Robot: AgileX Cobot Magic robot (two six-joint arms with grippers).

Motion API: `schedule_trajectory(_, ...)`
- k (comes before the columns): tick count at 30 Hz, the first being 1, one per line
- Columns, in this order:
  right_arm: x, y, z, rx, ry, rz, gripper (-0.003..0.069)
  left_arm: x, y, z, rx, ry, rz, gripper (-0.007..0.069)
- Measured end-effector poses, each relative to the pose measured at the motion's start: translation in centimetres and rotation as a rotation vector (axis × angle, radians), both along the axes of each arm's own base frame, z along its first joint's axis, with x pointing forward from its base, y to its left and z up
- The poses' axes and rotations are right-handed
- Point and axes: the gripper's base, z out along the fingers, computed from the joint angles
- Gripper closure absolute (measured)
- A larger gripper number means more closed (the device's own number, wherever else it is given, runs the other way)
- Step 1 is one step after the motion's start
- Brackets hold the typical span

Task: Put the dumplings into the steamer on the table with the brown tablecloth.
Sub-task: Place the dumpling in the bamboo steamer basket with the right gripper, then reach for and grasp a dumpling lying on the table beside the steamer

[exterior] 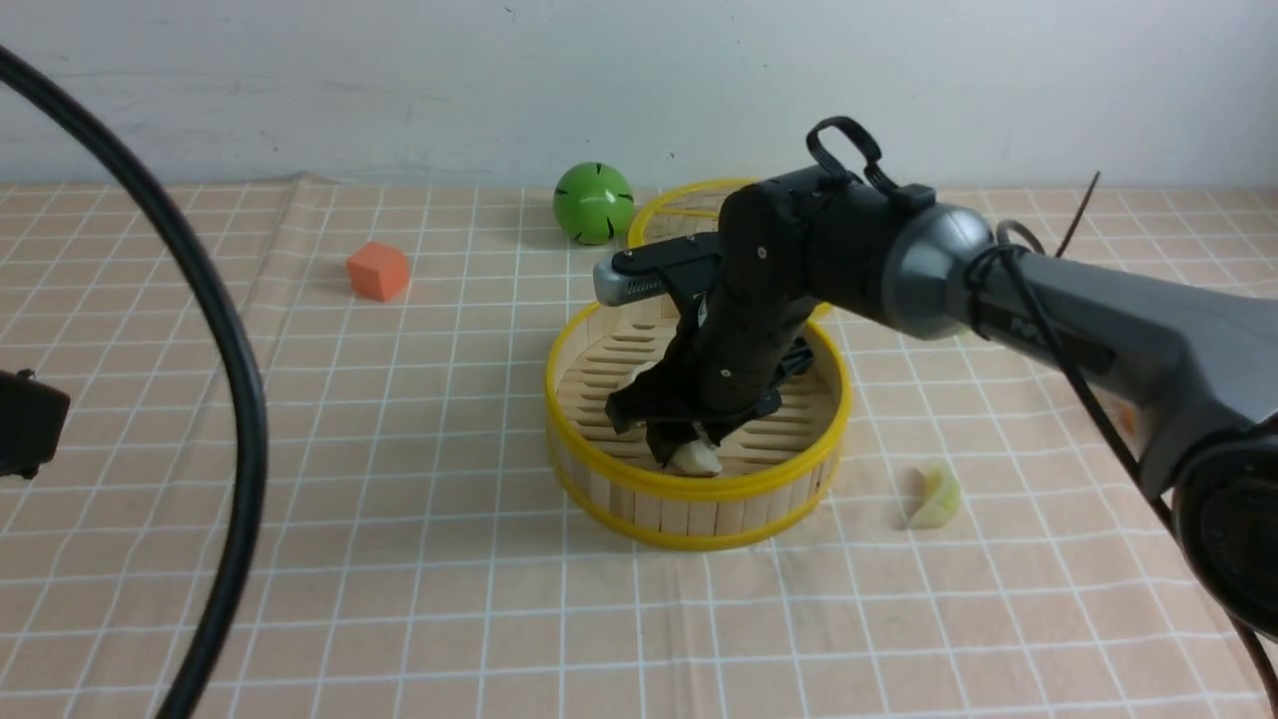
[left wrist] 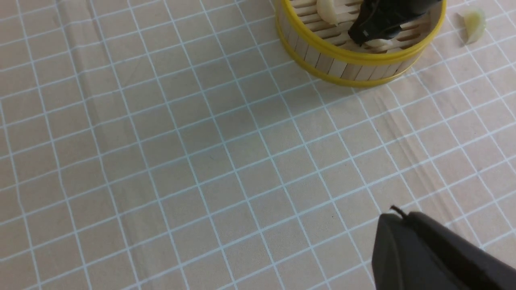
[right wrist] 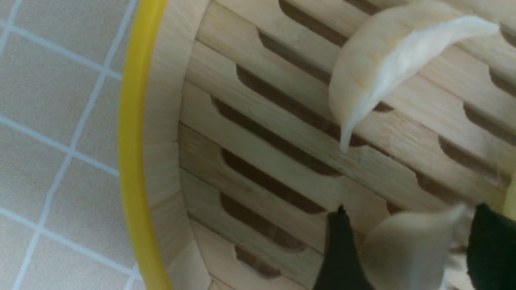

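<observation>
Nearest, the left tool [left wrist: 399, 233] is hanging above the checked tablecloth [exterior: 419, 559] with its jaws pressed together, and a black cable [exterior: 235, 399] is arcing across the near left of the bench [exterior: 150, 639]. A little farther, a pale green dumpling [exterior: 937, 496] is lying on the cloth to the right of the steamer [exterior: 699, 509], near its wall but not touching it. The steamer is sitting mid-bench, and the right tool [exterior: 687, 444] is reaching down into it near the front wall. Its fingers [right wrist: 338, 253] are flanking a cream dumpling [exterior: 698, 458] low at the slatted floor; I cannot tell whether they are pinching it or standing just clear. Another dumpling [right wrist: 387, 68] is lying on the slats deeper inside. Beyond, an orange cube [exterior: 378, 271] is sitting to the left, and a green ball [exterior: 593, 203] and a yellow-rimmed lid [exterior: 679, 215] are sitting near the wall
</observation>
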Motion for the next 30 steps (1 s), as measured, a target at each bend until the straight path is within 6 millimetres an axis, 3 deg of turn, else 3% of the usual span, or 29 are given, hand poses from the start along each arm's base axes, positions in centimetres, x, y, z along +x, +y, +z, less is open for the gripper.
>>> schedule_trajectory(3, -0.3, -0.2, 2.1, -0.002, 0.005, 0.008, 0.0161, 0.0, 0.0, 0.0, 0.003, 0.0, 0.001, 0.0636)
schedule_trajectory(6, -1.2, -0.6, 6.3, -0.001, -0.025, 0.039, 0.0141, 0.0, 0.0, 0.0, 0.003, 0.001, 0.001, 0.0636)
schedule_trajectory(7, -1.3, -0.7, 6.6, -0.005, -0.02, 0.043, 0.014, 0.0, 0.0, 0.0, 0.003, 0.001, 0.001, 0.0636)
schedule_trajectory(8, -2.1, -1.3, 9.1, -0.018, -0.035, 0.06, 0.0137, 0.0, 0.0, 0.0, 0.003, 0.0, 0.001, 0.0634)
schedule_trajectory(10, -3.1, -2.3, 11.7, -0.043, -0.069, 0.07, 0.0136, -0.2, 0.1, 0.0, 0.001, -0.003, 0.001, 0.0635)
schedule_trajectory(15, -5.3, -4.7, 15.4, -0.119, -0.155, 0.058, 0.0134, -0.2, 0.2, 0.0, 0.002, 0.002, 0.002, 0.0627)
schedule_trajectory(18, -6.4, -6.0, 15.0, -0.156, -0.124, 0.05, 0.0134, -0.2, 0.2, 0.0, 0.003, 0.002, 0.002, 0.0626)
schedule_trajectory(22, -7.9, -9.1, 12.9, -0.214, -0.026, 0.01, 0.0134, -0.2, 0.2, 0.0, 0.003, 0.002, 0.002, 0.0624)
schedule_trajectory(23, -8.3, -10.8, 10.8, -0.241, 0.047, -0.037, 0.0134, -0.2, 0.2, 0.0, 0.003, 0.002, 0.002, 0.0624)
schedule_trajectory(24, -8.3, -11.0, 10.8, -0.238, 0.043, -0.044, 0.0134, -0.2, 0.2, 0.0, 0.003, 0.002, 0.002, 0.0624)
schedule_trajectory(25, -8.1, -12.6, 8.8, -0.24, 0.083, -0.115, 0.0134, -0.2, 0.2, 0.0, 0.004, 0.001, 0.003, 0.0624)
schedule_trajectory(30, -6.6, -15.5, 5.4, -0.161, 0.055, -0.32, 0.0134, -0.2, 0.2, 0.0, 0.004, 0.001, 0.003, 0.0621)
